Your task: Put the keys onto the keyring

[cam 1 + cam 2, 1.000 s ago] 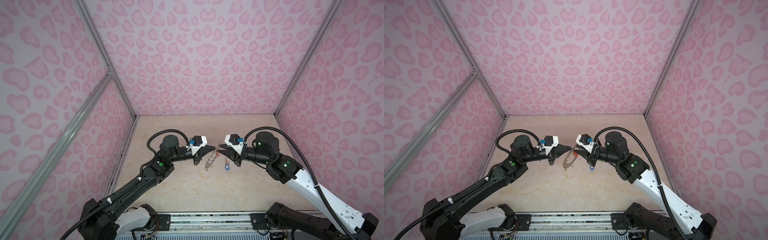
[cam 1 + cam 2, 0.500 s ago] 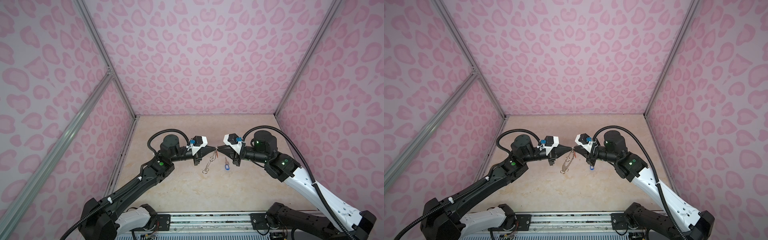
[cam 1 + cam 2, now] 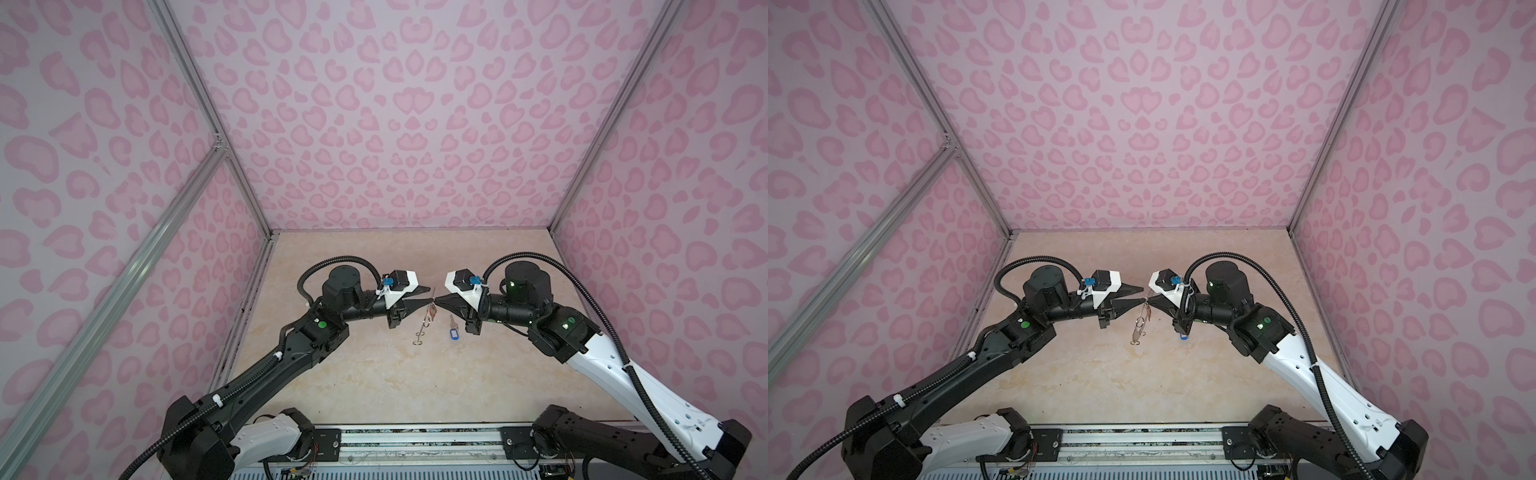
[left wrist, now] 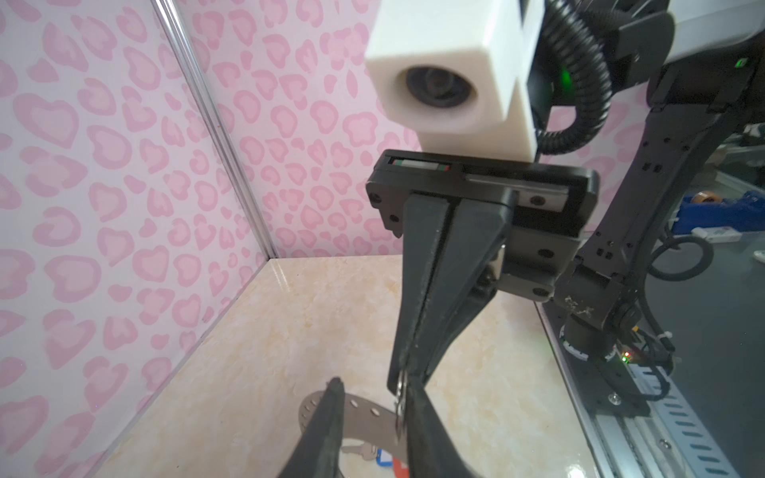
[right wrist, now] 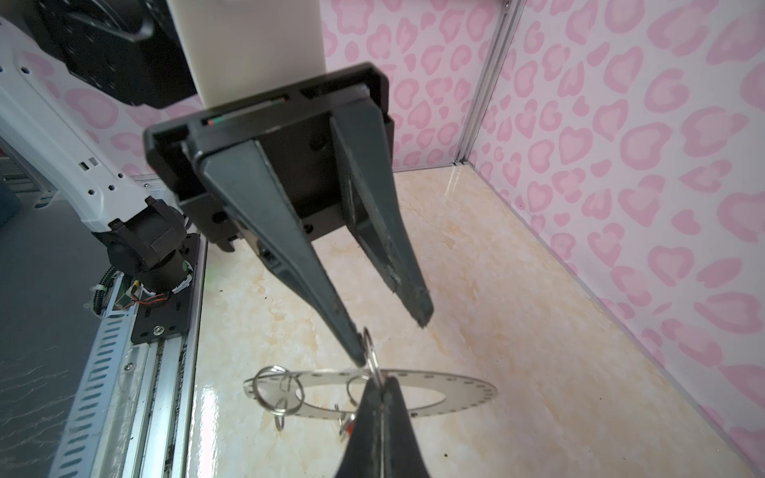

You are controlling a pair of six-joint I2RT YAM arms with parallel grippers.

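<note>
1. Left hand (image 3: 430, 294): just parted to a narrow gap, letting go of keyring (image 3: 428, 319).
2. Right hand (image 3: 436, 300): just clamped on a keyring loop (image 5: 374, 364); keyring dangling between hands above tabletop (image 3: 374, 374). Handover seemingly done.
3. Blue key (image 3: 452, 331): flat on tabletop, not yet threaded.
4. In right wrist view: left finger (image 5: 331, 314) touching the loop; red tag (image 5: 350, 431) below keyring.
</note>
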